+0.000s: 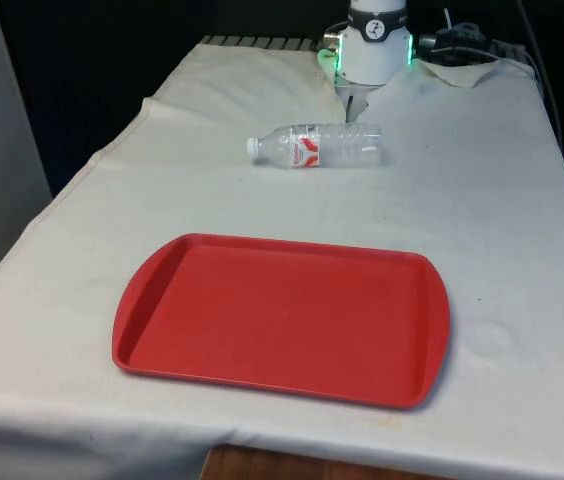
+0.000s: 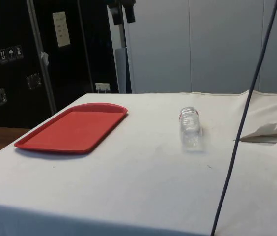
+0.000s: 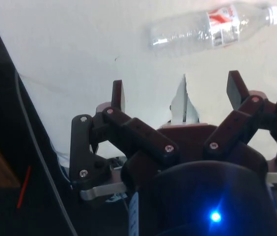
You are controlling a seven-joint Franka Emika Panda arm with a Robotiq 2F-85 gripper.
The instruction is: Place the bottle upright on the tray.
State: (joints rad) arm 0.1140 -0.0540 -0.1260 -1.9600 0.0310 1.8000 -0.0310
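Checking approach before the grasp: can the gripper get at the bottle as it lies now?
Probably yes. The bottle lies on its side on bare cloth, apart from the tray, nothing around it. The gripper is open, with nothing between it and the bottle.

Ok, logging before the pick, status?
Gripper open, jaws apart, holding nothing, off the bottle. Bottle lying on its side on the cloth, off the red tray. Tray bare; nothing between.

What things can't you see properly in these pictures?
- Writing on the bottle label: too small to read in the front view.
- Whether the bottle holds water: it is clear, so I cannot tell.
- The pincer is open, empty.
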